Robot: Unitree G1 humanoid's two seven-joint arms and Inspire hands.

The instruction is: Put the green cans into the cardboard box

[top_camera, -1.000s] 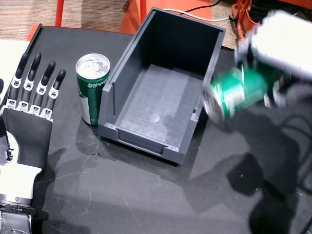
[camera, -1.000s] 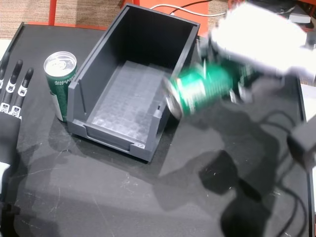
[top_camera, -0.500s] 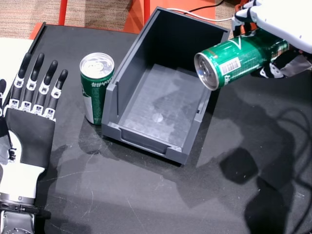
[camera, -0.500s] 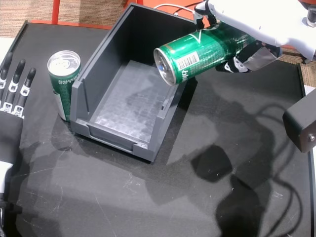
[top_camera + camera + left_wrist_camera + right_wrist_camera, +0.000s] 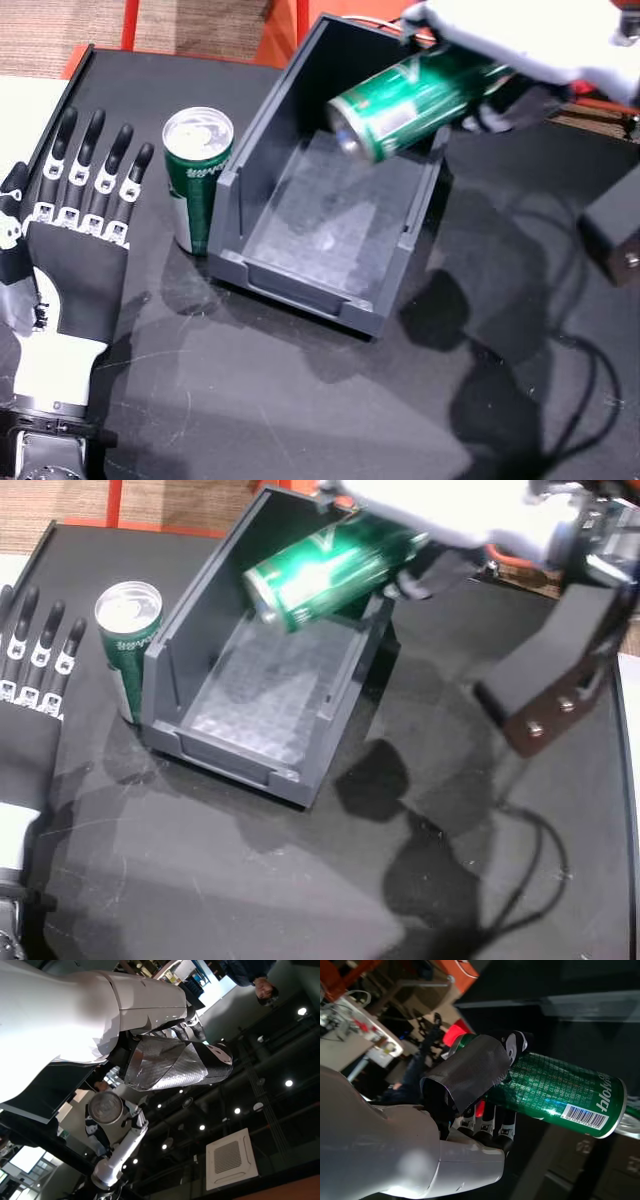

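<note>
While the black table [image 5: 300, 420] fills almost all of both head views, the dark grey open-front bin [image 5: 290, 285] stands on it a little toward 12 o'clock from the middle, and its inside is bare. At 9 o'clock of the bin, just beside its side wall, one green can [image 5: 195, 175] stands upright on the table, with its silver top up.

The right hand [image 5: 520, 50] comes in from 1 o'clock, and its fingers are wrapped around a second green can [image 5: 405, 95]. This can lies almost on its side in the air above the far part of the bin, with its silver end pointing toward 8 o'clock. In the right wrist view the thumb [image 5: 470, 1072] presses across the can and the fingers [image 5: 492, 1122] go under it, so the grasp is firm.

The left hand [image 5: 75, 260] lies flat on the table at 9 o'clock, palm up, fingers straight and spread, and it holds nothing. It is near the standing can but apart from it.
</note>
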